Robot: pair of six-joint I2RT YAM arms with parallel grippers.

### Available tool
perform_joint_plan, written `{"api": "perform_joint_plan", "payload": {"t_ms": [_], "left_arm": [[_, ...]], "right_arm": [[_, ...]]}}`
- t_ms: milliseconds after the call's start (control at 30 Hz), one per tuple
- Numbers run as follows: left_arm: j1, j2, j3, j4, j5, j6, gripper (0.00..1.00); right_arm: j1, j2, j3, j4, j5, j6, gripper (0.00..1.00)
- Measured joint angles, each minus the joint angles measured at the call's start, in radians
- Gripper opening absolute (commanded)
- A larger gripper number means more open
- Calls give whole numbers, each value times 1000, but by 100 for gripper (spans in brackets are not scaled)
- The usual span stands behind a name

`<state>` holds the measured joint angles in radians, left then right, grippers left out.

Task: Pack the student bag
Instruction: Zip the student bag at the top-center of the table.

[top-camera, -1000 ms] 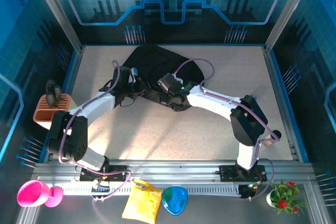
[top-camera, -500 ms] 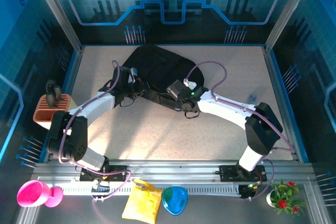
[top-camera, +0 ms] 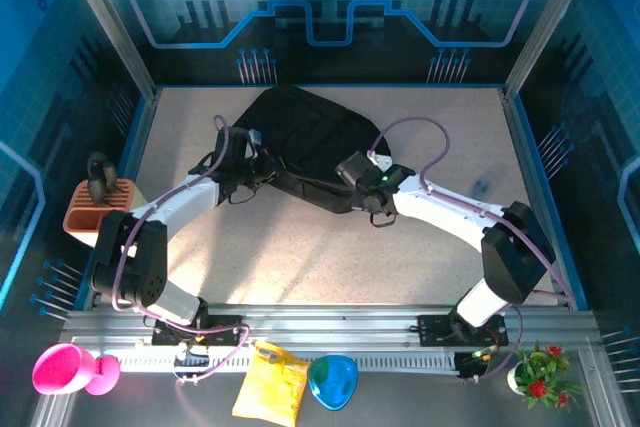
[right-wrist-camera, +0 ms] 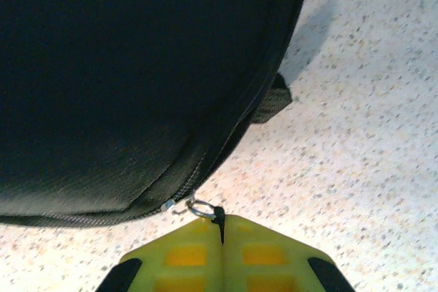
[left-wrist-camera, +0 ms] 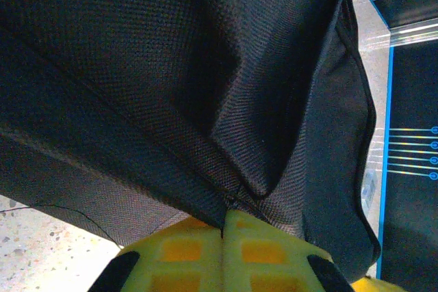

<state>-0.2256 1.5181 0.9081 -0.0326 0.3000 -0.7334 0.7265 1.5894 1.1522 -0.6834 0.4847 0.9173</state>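
Observation:
The student bag [top-camera: 300, 127], a big black fabric backpack, lies flat at the middle back of the speckled table. My left gripper [top-camera: 262, 169] sits at its near left edge; in the left wrist view the yellow fingers [left-wrist-camera: 224, 215] are shut on a fold of the bag's black cloth [left-wrist-camera: 171, 66]. At the bag's near right edge is my right gripper [top-camera: 350, 167]. The right wrist view shows that gripper [right-wrist-camera: 221, 220] shut on the black zipper pull, whose metal ring [right-wrist-camera: 200, 208] joins the zip along the bag's rim [right-wrist-camera: 137, 66].
A terracotta holder [top-camera: 95, 209] with a dark object in it stands by the left wall. Off the table, on the near ledge, lie a pink item [top-camera: 62, 367], a yellow pouch [top-camera: 270, 387], a blue item [top-camera: 332, 382] and a small plant [top-camera: 540, 372]. Bare table [top-camera: 300, 257] lies in front of the bag.
My right gripper has slid to the right along the bag's near edge, still pinching the zipper pull, and its elbow has swung right. The left arm has stayed put.

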Motion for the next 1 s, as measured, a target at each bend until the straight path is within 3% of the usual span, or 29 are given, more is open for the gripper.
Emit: {"api": "perform_joint_plan", "payload": {"t_ms": [467, 700, 1000], "left_arm": [[10, 46, 6, -1, 18, 17, 0], [51, 182, 142, -27, 17, 61, 1], [86, 268, 262, -65, -121, 109, 47]], "right_arm": [[-225, 49, 23, 72, -156, -294, 0], [-205, 66, 53, 93, -239, -410, 0], [-86, 61, 55, 185, -410, -444, 0]]}}
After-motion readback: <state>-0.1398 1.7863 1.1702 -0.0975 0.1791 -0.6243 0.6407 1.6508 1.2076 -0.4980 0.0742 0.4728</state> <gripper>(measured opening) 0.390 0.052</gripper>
